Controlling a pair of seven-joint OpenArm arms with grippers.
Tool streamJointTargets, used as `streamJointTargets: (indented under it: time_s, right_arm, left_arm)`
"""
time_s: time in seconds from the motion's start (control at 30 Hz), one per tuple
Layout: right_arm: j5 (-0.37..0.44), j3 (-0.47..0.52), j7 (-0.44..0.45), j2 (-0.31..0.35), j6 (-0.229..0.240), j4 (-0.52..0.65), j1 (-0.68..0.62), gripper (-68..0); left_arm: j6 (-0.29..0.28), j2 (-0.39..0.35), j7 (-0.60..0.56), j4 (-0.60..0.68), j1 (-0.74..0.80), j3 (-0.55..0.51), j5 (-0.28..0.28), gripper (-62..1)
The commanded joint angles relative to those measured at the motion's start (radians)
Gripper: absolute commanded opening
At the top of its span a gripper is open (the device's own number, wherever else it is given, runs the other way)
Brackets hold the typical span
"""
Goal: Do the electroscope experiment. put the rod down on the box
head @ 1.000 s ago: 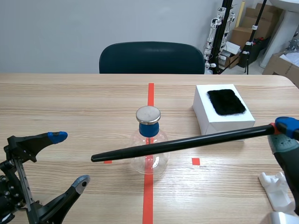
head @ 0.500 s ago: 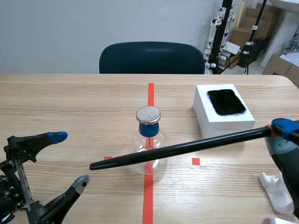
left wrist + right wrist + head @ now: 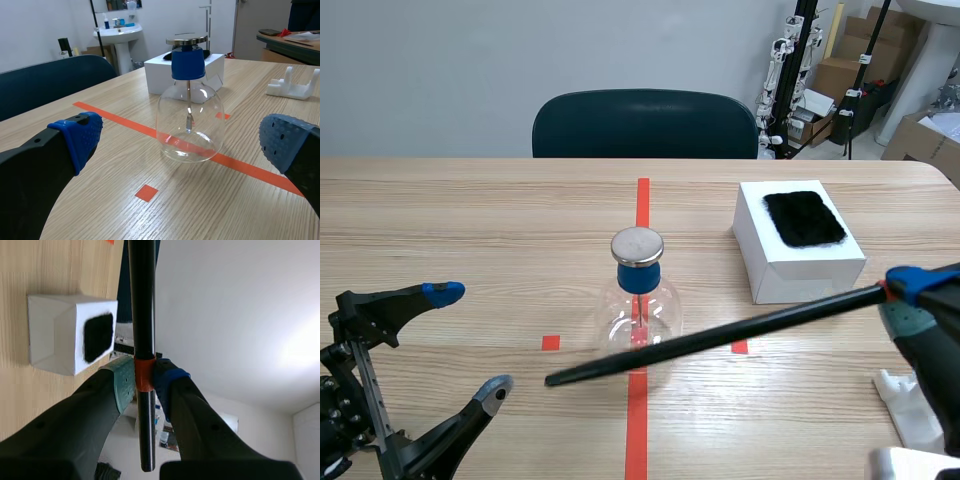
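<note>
1. Right gripper [image 3: 144,384]: shut tight on the black rod [image 3: 720,336], near one end.
2. Sticking out long and straight ahead of that gripper, up in the air, far tip near the glass flask [image 3: 189,125].
3. White box [image 3: 810,278] with a black pad [image 3: 804,218] on top: ahead of the right gripper, beside the rod, not under it.
4. Left gripper [image 3: 180,142]: wide open, nothing in it, flask right ahead.

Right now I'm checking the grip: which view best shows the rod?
Right wrist view: the right gripper clamps the rod at its orange band. Scene view shows most of its length; left wrist view, nothing of it.
</note>
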Motion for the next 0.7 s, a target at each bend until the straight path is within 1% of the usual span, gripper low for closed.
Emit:
streamJointTargets:
  time_s: [0.0, 0.1, 0.13, 0.3, 0.4, 0.57, 0.67]
  right_arm:
    - [0.010, 0.008, -0.030, 0.023, 0.046, 0.013, 0.039, -66.9]
    - [0.014, 0.008, -0.072, 0.065, 0.187, 0.013, 0.070, -66.9]
    - [0.029, 0.008, -0.084, 0.077, 0.237, 0.013, 0.079, -66.9]
    - [0.166, 0.008, -0.136, 0.121, 0.438, 0.014, 0.139, -66.9]
    - [0.239, 0.008, -0.188, 0.140, 0.576, 0.014, 0.183, -66.9]
    - [0.338, 0.007, -0.273, 0.143, 0.799, 0.014, 0.249, -66.9]
    - [0.395, 0.006, -0.322, 0.143, 0.953, 0.014, 0.289, -66.9]
  left_arm:
    - [0.002, -0.003, -0.018, 0.011, 0.002, -0.008, -0.011, 1.4]
    - [0.002, -0.003, -0.018, 0.011, 0.002, -0.008, -0.011, 1.4]
    - [0.002, -0.003, -0.018, 0.011, 0.002, -0.008, -0.011, 1.4]
    - [0.002, -0.003, -0.018, 0.011, 0.002, -0.008, -0.011, 1.4]
    - [0.002, -0.003, -0.018, 0.011, 0.002, -0.008, -0.011, 1.4]
    - [0.002, -0.003, -0.018, 0.011, 0.002, -0.008, -0.011, 1.4]
    - [0.002, -0.003, -0.018, 0.011, 0.002, -0.008, -0.011, 1.4]
